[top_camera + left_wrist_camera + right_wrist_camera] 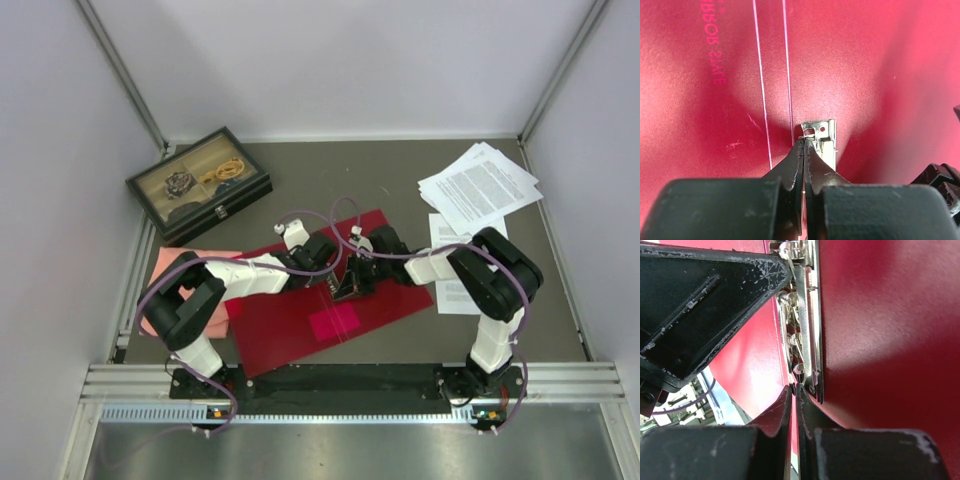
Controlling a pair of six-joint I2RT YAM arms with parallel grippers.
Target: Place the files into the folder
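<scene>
I've got both grippers clenched empty at the spring clip of the open folder [280, 325].

The folder lies flat mid-table, matte red card with two thin pale crease lines. On my left wrist view I see faint mirrored lettering, of which I can make out "MIRROR STYLE". The left gripper [804, 142] and the right gripper [795, 387] are each pinched tip to tip, touching the ridged, shiny metal clip [824, 131] from opposite ends. A rectangular pink sticker [333, 322] sits on the inside cover. The files [480, 185], white sheets of dense print too small to read, lie fanned far right, off the folder. A glass-lidded black case [200, 185] sits far left.
</scene>
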